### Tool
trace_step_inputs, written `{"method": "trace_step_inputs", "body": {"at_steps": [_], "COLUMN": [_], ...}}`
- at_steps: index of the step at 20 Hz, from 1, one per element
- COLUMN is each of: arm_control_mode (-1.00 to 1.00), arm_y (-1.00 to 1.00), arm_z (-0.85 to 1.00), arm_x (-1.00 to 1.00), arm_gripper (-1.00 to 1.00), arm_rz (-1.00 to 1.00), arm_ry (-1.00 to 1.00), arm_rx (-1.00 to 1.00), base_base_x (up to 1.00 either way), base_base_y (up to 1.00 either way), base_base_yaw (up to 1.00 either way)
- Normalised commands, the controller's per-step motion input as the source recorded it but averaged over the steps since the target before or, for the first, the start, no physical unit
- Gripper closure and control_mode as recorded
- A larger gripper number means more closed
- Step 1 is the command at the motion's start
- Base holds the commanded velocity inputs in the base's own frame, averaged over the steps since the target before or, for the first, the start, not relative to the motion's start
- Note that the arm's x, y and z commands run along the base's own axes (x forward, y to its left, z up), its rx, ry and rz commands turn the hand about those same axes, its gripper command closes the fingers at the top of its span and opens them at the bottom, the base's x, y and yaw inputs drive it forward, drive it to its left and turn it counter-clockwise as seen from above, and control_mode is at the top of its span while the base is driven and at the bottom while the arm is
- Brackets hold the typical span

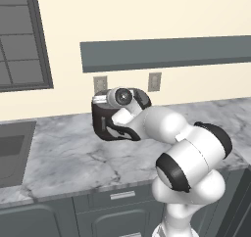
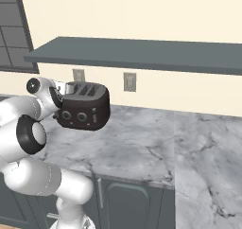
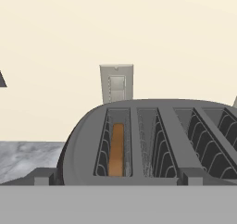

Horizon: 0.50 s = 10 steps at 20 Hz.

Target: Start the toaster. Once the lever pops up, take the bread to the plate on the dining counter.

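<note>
The marble desk (image 2: 142, 143) runs along the cream wall and takes up about a third of each base view; its near edge sits over dark grey cabinet fronts (image 1: 117, 211). In the left base view a sink (image 1: 12, 150) is cut off at the picture's left edge. A long grey shelf (image 2: 142, 53) hangs on the wall above, and a window (image 1: 22, 40) is partly cropped at the upper left.

The toaster (image 2: 82, 107) stands on the desk close to the wall, under two wall outlets (image 2: 129, 81). From the right its front face with two round knobs is plain. From the left the robot's wrist and forearm cover most of it, leaving only its dark left side.

In the hand view the toaster's slotted top is seen from close above, its right end cut off by the frame. The bread (image 3: 116, 149) stands on edge in the leftmost slot, sunk down so that only a narrow tan-brown strip is visible.

The jaws are hard to make out behind the wrist; they stand wide apart and hold nothing, just above the toaster's top.
</note>
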Motion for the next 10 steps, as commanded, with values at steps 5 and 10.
{"method": "trace_step_inputs", "body": {"at_steps": [5, 10], "arm_control_mode": [-1.00, -1.00], "arm_y": [0.00, 0.00], "arm_z": [0.00, 0.00], "arm_x": [0.00, 0.00], "arm_gripper": [-1.00, -1.00], "arm_rz": [0.00, 0.00], "arm_ry": [0.00, 0.00], "arm_rx": [0.00, 0.00], "base_base_x": [0.00, 0.00], "base_base_y": [0.00, 0.00], "base_base_yaw": [0.00, 0.00]}}
